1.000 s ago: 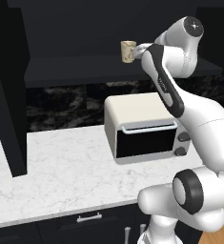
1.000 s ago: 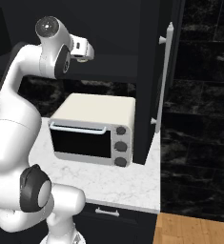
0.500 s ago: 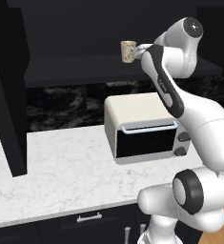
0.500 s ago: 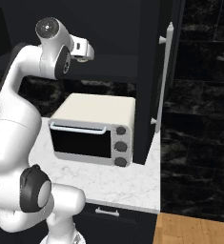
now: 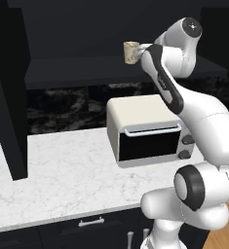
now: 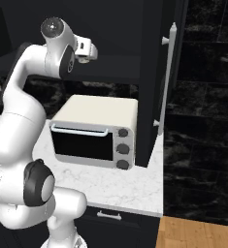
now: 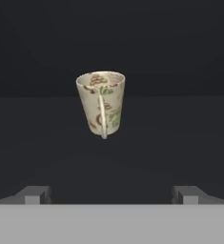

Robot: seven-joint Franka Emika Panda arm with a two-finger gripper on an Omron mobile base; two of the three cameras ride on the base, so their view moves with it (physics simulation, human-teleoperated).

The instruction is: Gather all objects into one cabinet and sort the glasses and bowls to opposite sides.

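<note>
A cream mottled cup (image 5: 130, 52) stands on the dark shelf (image 5: 77, 73) inside the open black cabinet. In the hand view the cup (image 7: 101, 105) sits straight ahead, its thin handle turned toward me, leaning a little. My gripper (image 7: 111, 194) is open, with its fingertips (image 7: 35, 194) wide apart and short of the cup, touching nothing. From the left base view the gripper (image 5: 142, 48) hovers just right of the cup at shelf height. The cabinet door (image 6: 154, 82) with its long silver bar handle (image 6: 166, 82) stands swung open. The bowl is out of view.
A cream toaster oven (image 5: 147, 131) sits on the white marble counter (image 5: 62, 180) right under the shelf. Another open black door (image 5: 9, 97) hangs at the left. Black drawers with short pulls (image 5: 91, 222) run below the counter. Wooden floor (image 6: 198, 232) lies at the right.
</note>
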